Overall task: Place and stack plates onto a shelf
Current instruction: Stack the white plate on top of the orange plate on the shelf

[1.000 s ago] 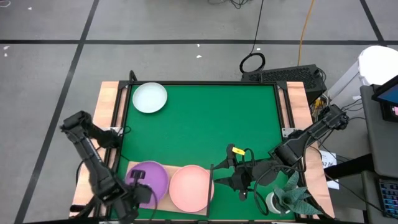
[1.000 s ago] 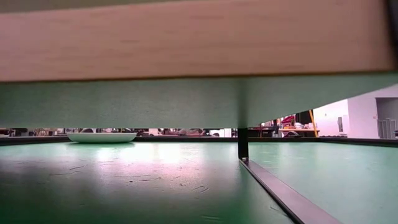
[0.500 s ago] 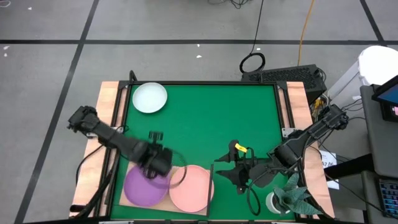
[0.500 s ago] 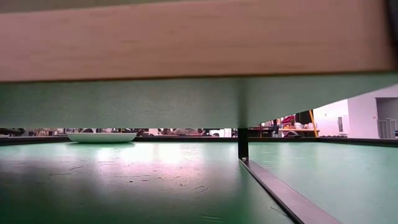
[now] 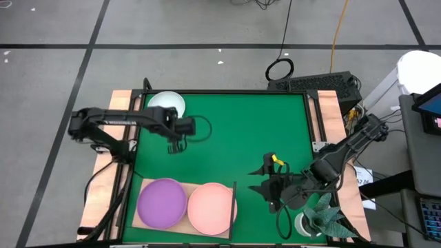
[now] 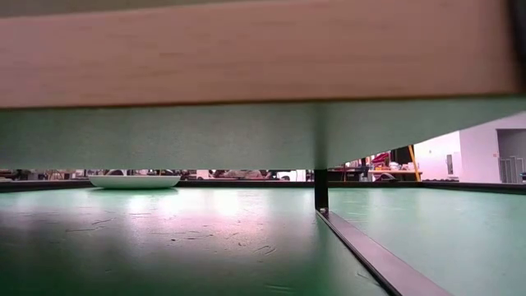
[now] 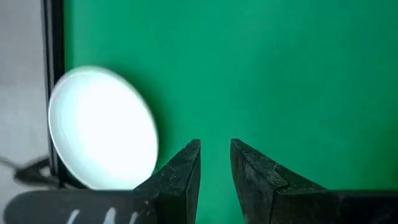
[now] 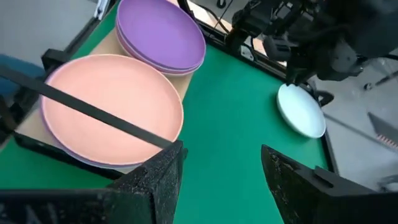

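One pale mint plate (image 5: 166,108) sits alone on the green mat (image 5: 234,131), upper left of the high view. Just below and right of it hangs the left gripper (image 5: 175,146), fingers slightly parted, holding nothing. Down at lower left, the purple plate (image 5: 162,202) and salmon pink plate (image 5: 210,208) lie side by side on the shelf (image 5: 141,184). Right gripper (image 5: 267,189) waits beside the pink one, jaws half open, empty.

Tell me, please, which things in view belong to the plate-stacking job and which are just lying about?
Part of the job:
- white plate on the green mat
- purple plate on the shelf
- pink plate on the shelf
- left gripper, empty, beside the white plate

Just lying about:
- potted plant
- keyboard
- cable loop
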